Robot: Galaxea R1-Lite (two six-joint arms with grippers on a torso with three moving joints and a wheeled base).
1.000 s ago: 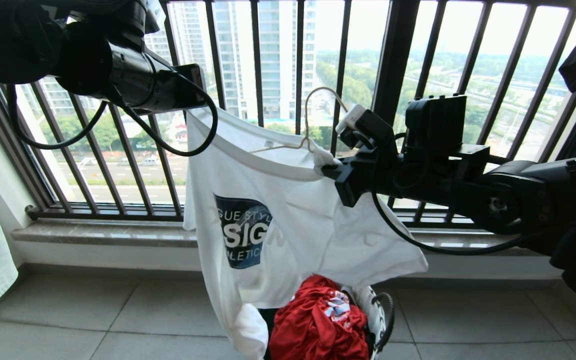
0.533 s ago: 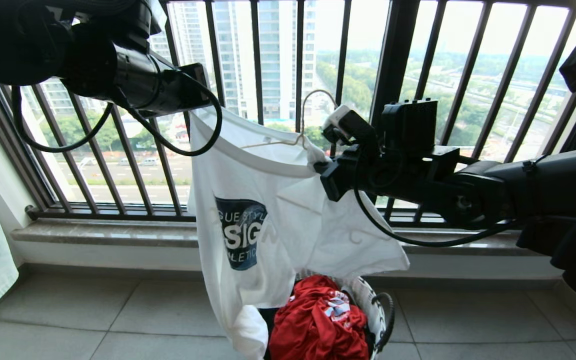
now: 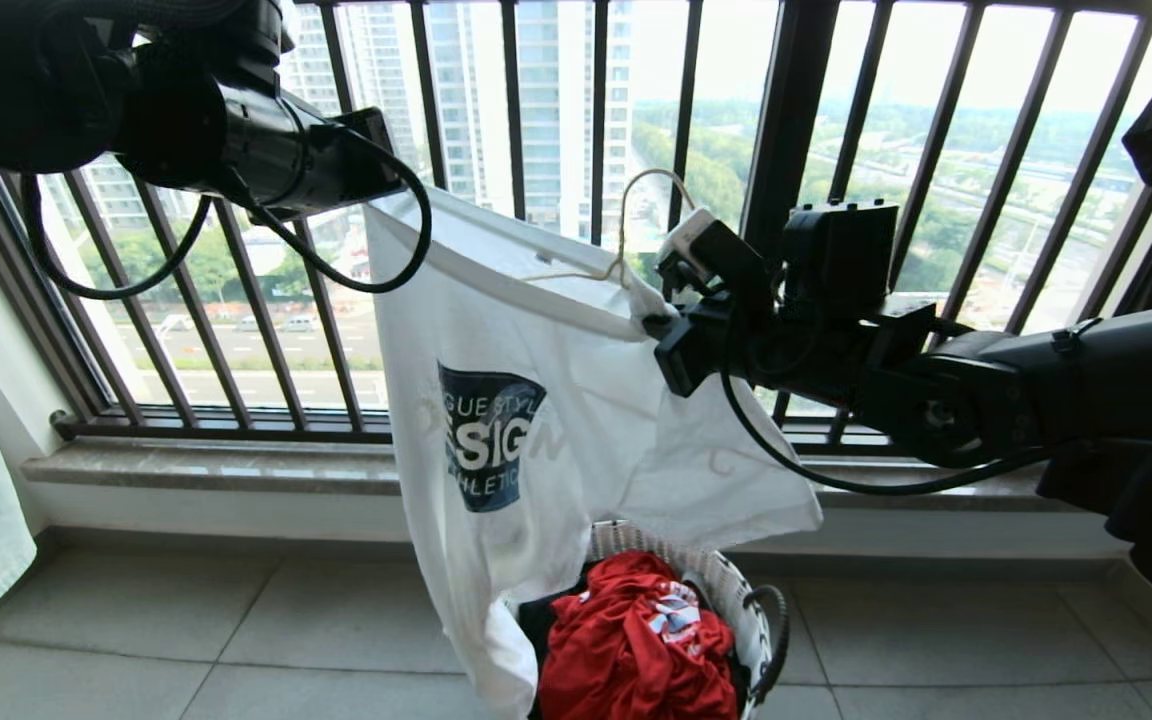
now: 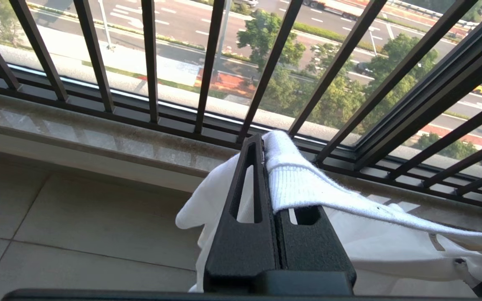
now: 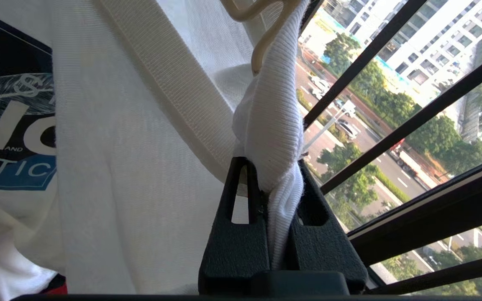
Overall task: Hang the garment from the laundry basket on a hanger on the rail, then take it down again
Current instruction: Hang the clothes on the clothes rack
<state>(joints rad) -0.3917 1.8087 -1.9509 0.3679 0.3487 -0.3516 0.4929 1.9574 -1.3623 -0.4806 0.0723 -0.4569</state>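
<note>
- Since a second ago, the garment (image 3: 536, 420) has been lifted a little, its hem now clearing more of the laundry basket (image 3: 736, 600), and its left-hand corner sits higher and further toward the robot's left.
- The left gripper (image 3: 376, 195) is clenched on one end of the T-shirt's ribbed collar; the left wrist view shows its fingers (image 4: 249, 200) pressed together with the white rib (image 4: 303, 188) draped over them.
- The right gripper (image 3: 658, 325) pinches the other end of the collar, a thick fold of knit bunched between its closed fingers (image 5: 241, 234) in the right wrist view.
- Between the two arms the neckline is stretched open, and the hanger (image 3: 626, 225) sits inside it, its cream wire arm running along the collar and its hook rising free above the cloth, in front of the black balcony railing (image 3: 786, 150).
- The shirt hangs with its navy logo (image 3: 486, 450) facing the camera, its lower edge trailing into the basket on the tiled floor (image 3: 236, 640).
- A red cloth (image 3: 636, 650) fills the basket beside the hem.
</note>
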